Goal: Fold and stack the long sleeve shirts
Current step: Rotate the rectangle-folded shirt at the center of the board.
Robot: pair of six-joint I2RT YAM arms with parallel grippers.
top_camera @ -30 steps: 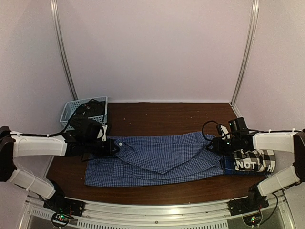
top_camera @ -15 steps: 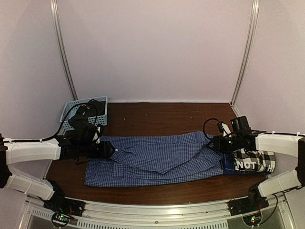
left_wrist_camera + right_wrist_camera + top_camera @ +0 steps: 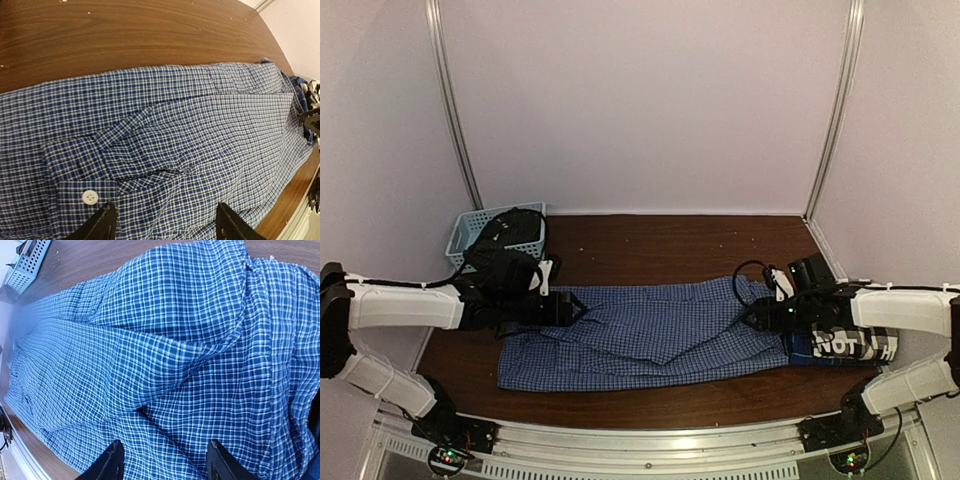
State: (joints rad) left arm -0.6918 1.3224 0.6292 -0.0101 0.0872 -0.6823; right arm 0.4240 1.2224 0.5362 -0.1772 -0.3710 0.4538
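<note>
**Q:** What is changing around the blue shirt (image 3: pixel 660 335)?

**A:** It is lying flat between the two grippers, and both are closing in from its ends. The left gripper (image 3: pixel 576 311) is advancing from the shirt's edge to above the cuff, with a white button (image 3: pixel 89 197) just ahead of its finger. The right gripper (image 3: pixel 750 319) is sliding inward over the opposite end.

**Q:** Are they gripping cloth?

**A:** No. Both are standing spread with nothing pinched. Whether they are touching the fabric cannot be told.

**Q:** What is this implying?

**A:** Probably a grasp for the next fold is being set up. The plaid shirt (image 3: pixel 850 343) is waiting behind the right gripper, and the basket (image 3: pixel 470 228) is sitting behind the left.
</note>
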